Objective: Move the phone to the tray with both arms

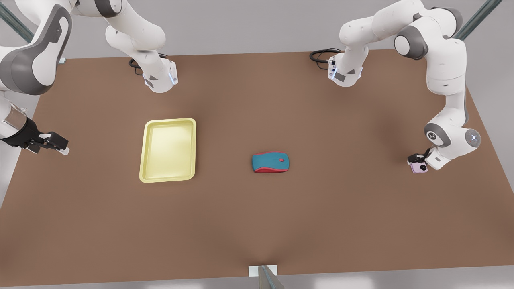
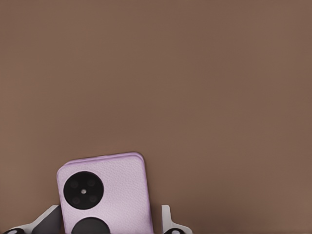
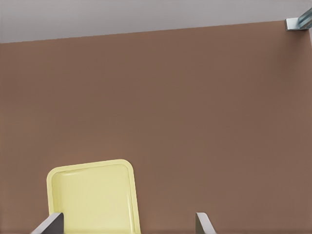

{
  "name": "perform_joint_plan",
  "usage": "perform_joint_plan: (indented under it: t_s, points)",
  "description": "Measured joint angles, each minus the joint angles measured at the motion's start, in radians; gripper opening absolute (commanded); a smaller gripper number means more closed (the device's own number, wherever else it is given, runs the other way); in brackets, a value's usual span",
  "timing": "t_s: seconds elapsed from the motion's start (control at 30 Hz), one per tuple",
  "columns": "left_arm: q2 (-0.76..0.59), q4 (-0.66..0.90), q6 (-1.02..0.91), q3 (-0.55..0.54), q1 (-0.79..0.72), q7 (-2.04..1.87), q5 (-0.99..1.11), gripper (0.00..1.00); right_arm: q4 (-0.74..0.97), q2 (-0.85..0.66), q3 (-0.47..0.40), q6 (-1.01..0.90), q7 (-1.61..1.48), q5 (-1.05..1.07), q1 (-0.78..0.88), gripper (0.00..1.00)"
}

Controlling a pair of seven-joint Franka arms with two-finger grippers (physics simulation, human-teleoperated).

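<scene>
A smooth, matte brown counter (image 1: 257, 224) carries three loose things. The phone (image 1: 419, 167) is a small, flat, squarish slab in pale pink-lilac with a faintly grained back, rounded corners and black round camera lenses. It sits about midway back on the counter on the front view's right, clamped between the black fingers of the left hand (image 1: 417, 159), whose white arm bends down over it. In the left wrist view the phone (image 2: 105, 192) lies between the two fingers (image 2: 46, 223), one on either side.

The tray (image 1: 168, 149) is shallow, pale yellow and rectangular, with rounded corners and a raised rim. It lies well apart from the phone, toward the front view's left.

Between them rests a computer mouse (image 1: 270, 162), a rounded teal shell with red trim, lying on the straight line from phone to tray.

The right hand (image 1: 58, 145) waits beyond the tray at the front view's left edge, fingers apart and holding nothing. Its wrist view looks over the tray (image 3: 92, 195).
</scene>
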Motion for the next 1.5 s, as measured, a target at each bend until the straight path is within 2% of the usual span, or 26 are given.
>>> perform_joint_plan:
  t_s: [0.37, 0.77, 0.93, 1.17, 1.33, 1.5]
  points:
    - [0.0, 0.001, 0.0, -0.001, -0.005, 0.012, 0.0, 0.82, 0.0, 0.0, 0.0, 0.0, 0.0, 0.0, -0.001, 1.0]
    - [-0.027, 0.017, -0.014, -0.003, -0.042, 0.011, 0.004, 0.79, 0.0, 0.0, 0.0, 0.0, 0.0, 0.0, -0.001, 1.0]
    - [-0.094, 0.033, -0.077, 0.0, -0.22, -0.034, 0.01, 0.79, 0.0, 0.0, 0.0, 0.0, 0.0, 0.001, -0.003, 1.0]
    - [-0.142, 0.107, -0.204, -0.001, -0.636, -0.255, 0.013, 0.79, 0.0, 0.0, 0.001, 0.0, 0.0, 0.003, -0.002, 1.0]
    - [-0.072, 0.274, -0.28, -0.01, -0.913, -0.514, 0.008, 0.79, 0.0, 0.0, 0.0, 0.0, 0.0, 0.003, -0.002, 1.0]
    - [0.031, 0.48, -0.319, -0.092, -1.035, -0.807, 0.005, 0.79, 0.0, 0.0, 0.0, 0.0, 0.0, 0.003, -0.002, 1.0]
